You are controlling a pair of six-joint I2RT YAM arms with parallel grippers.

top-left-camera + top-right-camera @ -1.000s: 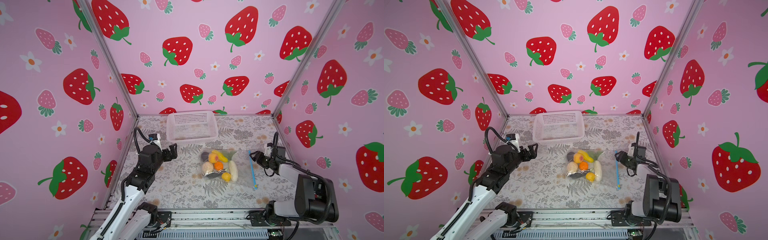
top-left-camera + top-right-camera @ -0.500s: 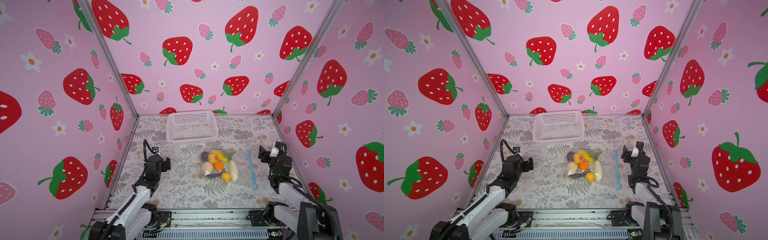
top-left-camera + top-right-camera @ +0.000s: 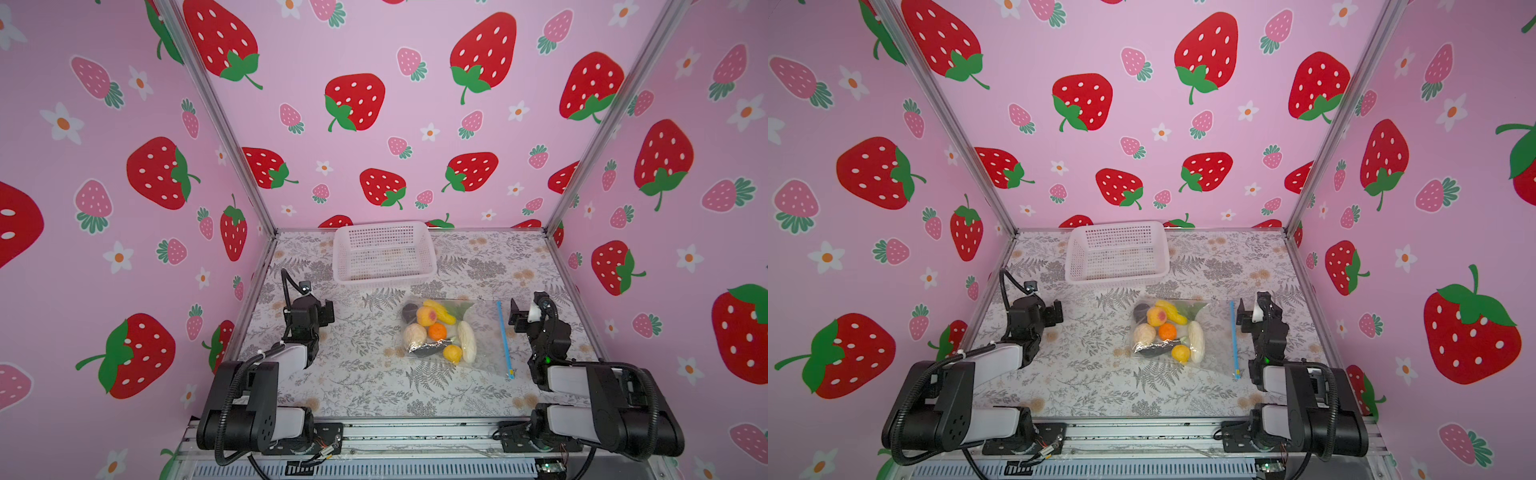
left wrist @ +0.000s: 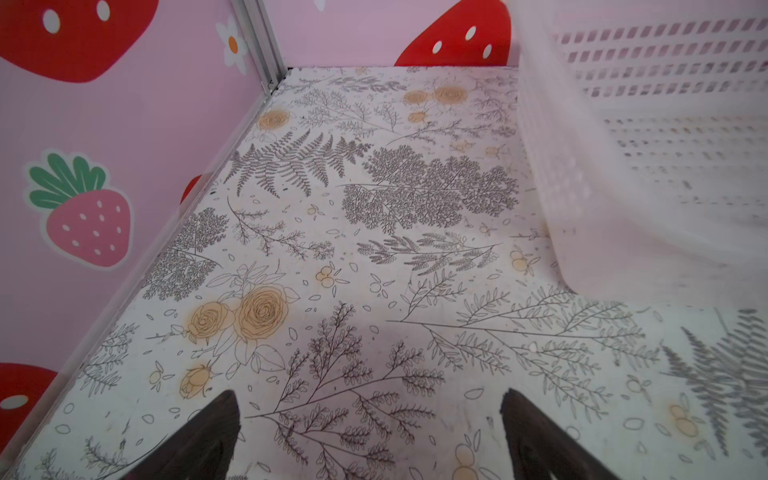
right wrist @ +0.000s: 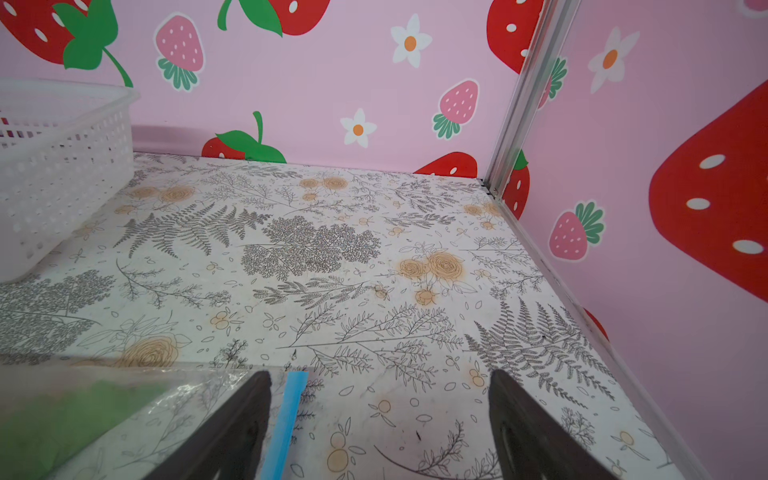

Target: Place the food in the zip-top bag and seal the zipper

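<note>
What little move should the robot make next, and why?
Probably just park both arms at rest. The food lies inside the zip-top bag, the slider sits at the near end of the blue zipper, and the left gripper and right gripper are open, holding nothing. Whether the seal is complete I cannot tell.

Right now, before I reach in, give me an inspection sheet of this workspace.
Surface: floral table, flat, no spills seen.
Job's things: food inside the zip-top bag, lying flat mid-table; zipper straight along the bag edge facing the right arm, slider at its near end; seal cannot be confirmed.
Clutter: white basket at the back, nothing seen inside.
Grippers: left gripper open, holding nothing; right gripper open beside the zipper, holding nothing.
Cables: black cable loops above the left arm, not snagged.
Surroundings: strawberry-print walls, metal frame posts.
</note>
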